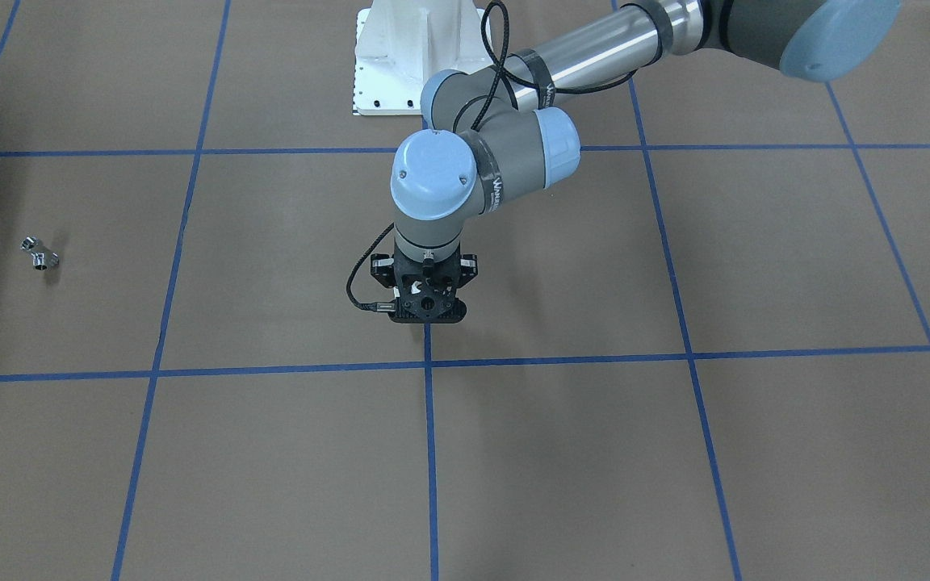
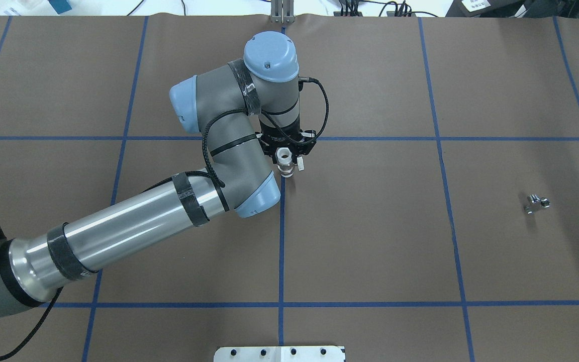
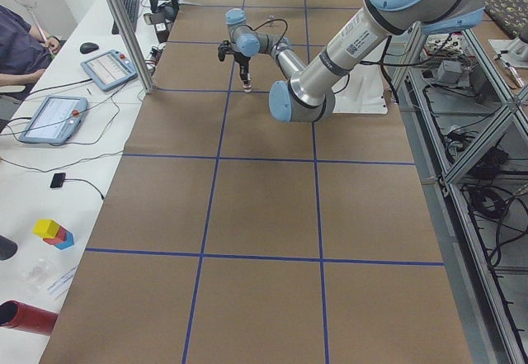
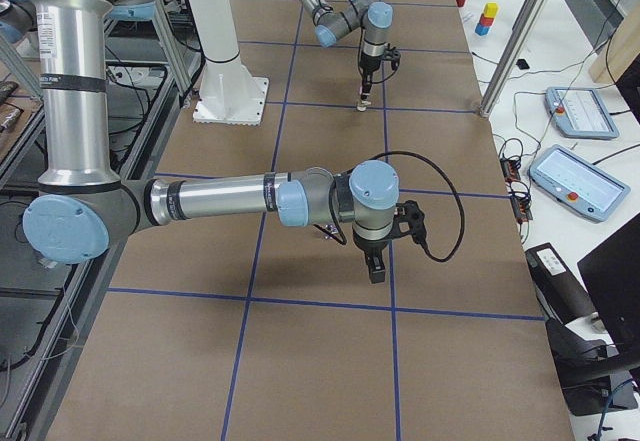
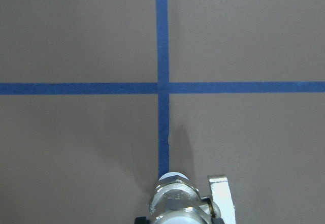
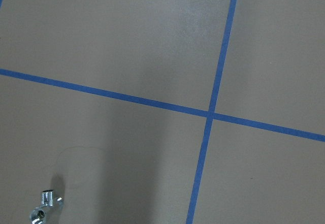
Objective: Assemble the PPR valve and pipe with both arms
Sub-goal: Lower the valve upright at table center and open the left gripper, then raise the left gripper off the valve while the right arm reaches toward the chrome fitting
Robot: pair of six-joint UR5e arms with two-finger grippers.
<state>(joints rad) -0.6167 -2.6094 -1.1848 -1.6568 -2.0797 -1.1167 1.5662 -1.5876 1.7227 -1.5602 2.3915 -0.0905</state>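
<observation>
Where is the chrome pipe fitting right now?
The pipe lies alone on the brown paper at the overhead view's far right, the robot's right side, well away from the PPR valve held by the left gripper at table centre.

White valve [image 2: 285, 162] with metal collar and flat side handle, clamped upright between fingers of left gripper [image 2: 286, 157], small chrome branched pipe [image 2: 536, 202] lying flat, well apart from them

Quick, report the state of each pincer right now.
Left pincer: closed on the small white plastic valve with metal collar.
Right pincer: cannot be told.
</observation>
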